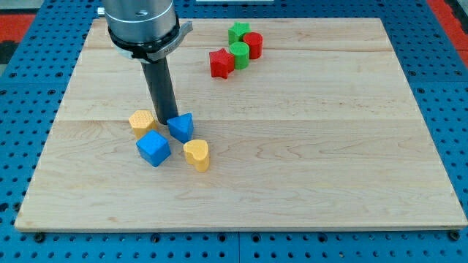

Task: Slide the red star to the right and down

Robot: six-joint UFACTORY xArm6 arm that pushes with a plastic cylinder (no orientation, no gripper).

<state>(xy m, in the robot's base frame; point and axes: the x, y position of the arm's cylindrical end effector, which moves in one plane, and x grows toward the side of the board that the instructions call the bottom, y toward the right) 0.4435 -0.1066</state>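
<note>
The red star (221, 63) lies near the view's top, at the left of a cluster with a green block (239, 54), a red cylinder (253, 44) and a second green block (238, 32). My tip (162, 119) stands lower left of it, well apart from the red star, between a yellow block (142, 122) on its left and a blue triangular block (180, 127) on its right. A blue cube (153, 148) and a yellow heart (197, 155) lie just below the tip.
The wooden board (329, 161) rests on a blue perforated table (22, 88). The arm's grey body (141, 25) hangs over the board's upper left.
</note>
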